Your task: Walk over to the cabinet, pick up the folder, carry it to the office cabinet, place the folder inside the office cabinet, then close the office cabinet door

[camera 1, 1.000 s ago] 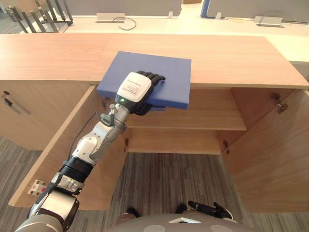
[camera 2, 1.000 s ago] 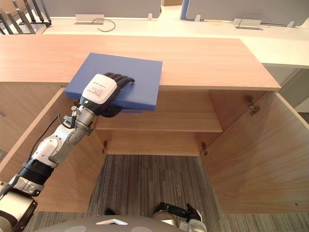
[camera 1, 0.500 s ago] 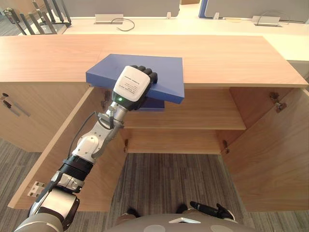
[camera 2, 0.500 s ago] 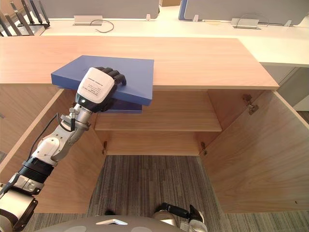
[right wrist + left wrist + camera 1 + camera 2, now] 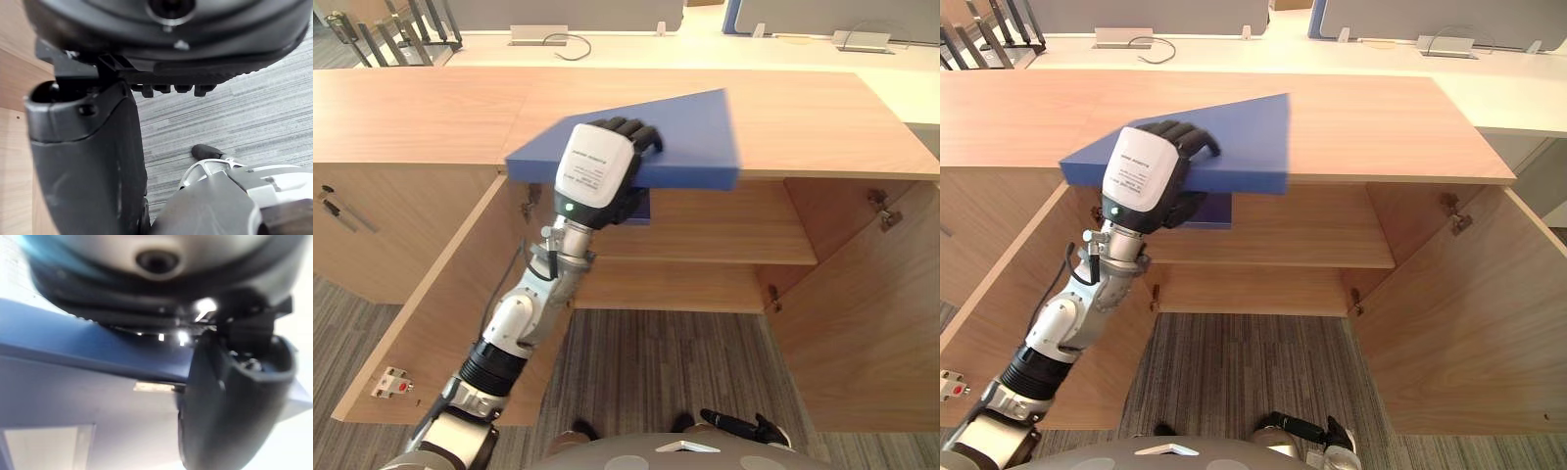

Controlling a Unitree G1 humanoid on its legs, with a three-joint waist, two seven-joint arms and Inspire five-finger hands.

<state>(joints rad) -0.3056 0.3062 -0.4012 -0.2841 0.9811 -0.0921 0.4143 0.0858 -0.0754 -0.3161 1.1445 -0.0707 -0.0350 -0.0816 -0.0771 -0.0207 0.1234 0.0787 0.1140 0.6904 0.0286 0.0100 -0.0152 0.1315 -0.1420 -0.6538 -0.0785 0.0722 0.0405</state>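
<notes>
Gripping tilted folder (image 5: 690,137), left robot hand (image 5: 597,176), thumb seemingly underneath.

The left arm stretched up and forward from the lower left, its left hand (image 5: 597,178) clamped on the blue folder (image 5: 693,137), fingers (image 5: 628,128) over the top face, thumb underneath. The right hand (image 5: 736,423) hung low with relaxed fingers.

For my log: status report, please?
Left hand shut on blue folder, tilted over cabinet top. Right hand open, hanging low. Cabinet doors open.
</notes>
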